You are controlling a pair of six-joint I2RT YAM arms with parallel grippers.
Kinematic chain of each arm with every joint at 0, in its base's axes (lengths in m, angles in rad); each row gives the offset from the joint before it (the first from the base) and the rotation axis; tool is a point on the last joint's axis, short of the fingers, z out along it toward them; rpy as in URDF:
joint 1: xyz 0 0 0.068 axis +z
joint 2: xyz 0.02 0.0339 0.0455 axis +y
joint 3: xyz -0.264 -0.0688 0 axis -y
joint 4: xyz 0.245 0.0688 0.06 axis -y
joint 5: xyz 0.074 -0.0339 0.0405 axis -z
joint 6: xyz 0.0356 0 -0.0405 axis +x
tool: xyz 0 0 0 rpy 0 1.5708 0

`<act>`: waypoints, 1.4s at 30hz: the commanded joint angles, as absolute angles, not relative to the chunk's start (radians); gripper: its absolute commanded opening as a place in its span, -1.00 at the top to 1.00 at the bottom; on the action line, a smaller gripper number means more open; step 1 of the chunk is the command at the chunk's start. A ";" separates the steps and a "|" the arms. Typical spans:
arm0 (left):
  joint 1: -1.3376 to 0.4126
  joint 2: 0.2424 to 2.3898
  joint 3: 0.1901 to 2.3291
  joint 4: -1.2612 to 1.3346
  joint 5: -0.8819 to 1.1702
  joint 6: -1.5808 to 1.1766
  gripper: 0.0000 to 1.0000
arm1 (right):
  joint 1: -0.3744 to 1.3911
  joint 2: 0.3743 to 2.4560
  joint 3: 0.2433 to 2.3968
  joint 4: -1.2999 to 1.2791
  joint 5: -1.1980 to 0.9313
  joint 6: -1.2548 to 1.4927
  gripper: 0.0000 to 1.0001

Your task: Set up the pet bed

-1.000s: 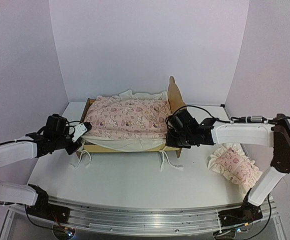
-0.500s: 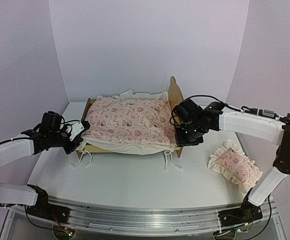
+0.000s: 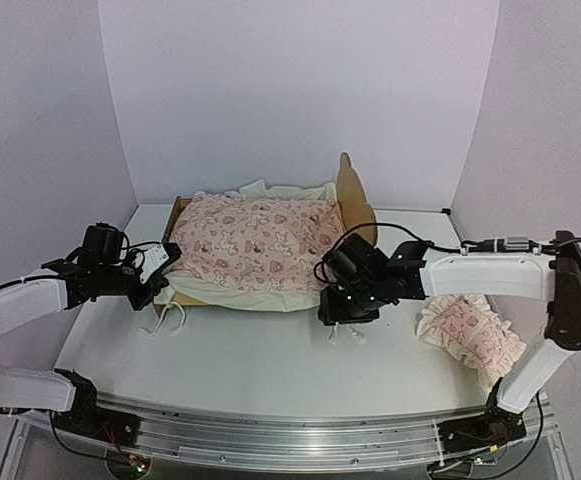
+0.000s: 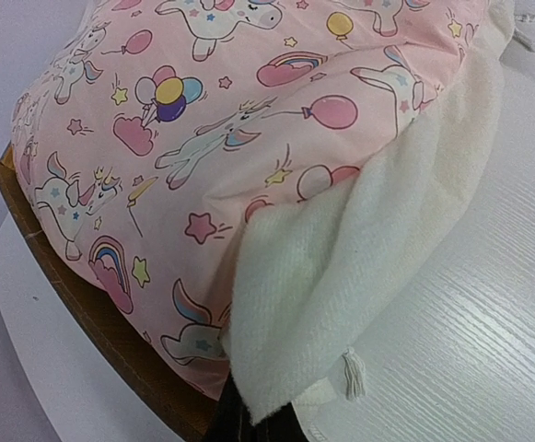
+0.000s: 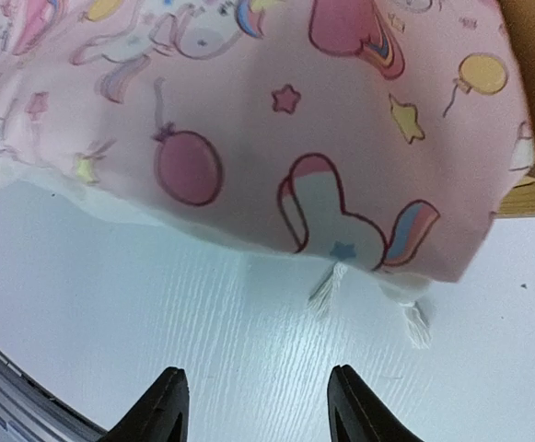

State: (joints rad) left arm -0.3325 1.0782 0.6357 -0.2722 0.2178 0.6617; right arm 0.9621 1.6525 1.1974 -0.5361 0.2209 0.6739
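The table (image 3: pixel 250 360) bore the pet bed (image 3: pixel 348 190), likely light and rigid, best gripped by its wooden rail; at its foot the left hand (image 3: pixel 162 261) pinched the cream pad (image 4: pixel 359 276), while by its front the right hand (image 5: pixel 253 387) gaped empty.

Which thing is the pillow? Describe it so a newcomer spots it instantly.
Start at the white table and find the pale-wood pet bed at its back. Right of the bed, near the table's right edge, the pillow lies flat on the tabletop. Unlike the pink quilt draped over the bed, it is small, separate, and edged all round with a cream ruffle.
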 commanded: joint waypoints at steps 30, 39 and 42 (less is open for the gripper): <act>-0.327 1.037 0.669 -0.254 0.221 0.680 1.00 | 0.854 1.631 1.351 -0.743 0.144 0.754 1.00; -0.327 1.039 0.662 -0.258 0.234 0.690 1.00 | 0.828 1.693 1.382 -0.918 0.091 0.746 0.63; -0.327 1.034 0.664 -0.320 0.314 0.732 0.86 | 0.827 1.702 1.393 -0.963 0.140 0.733 0.42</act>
State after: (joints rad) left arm -0.3313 1.0595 0.6361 -0.2726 0.2362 0.6815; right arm 0.8347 1.6830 1.3537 -0.8214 0.0876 0.7432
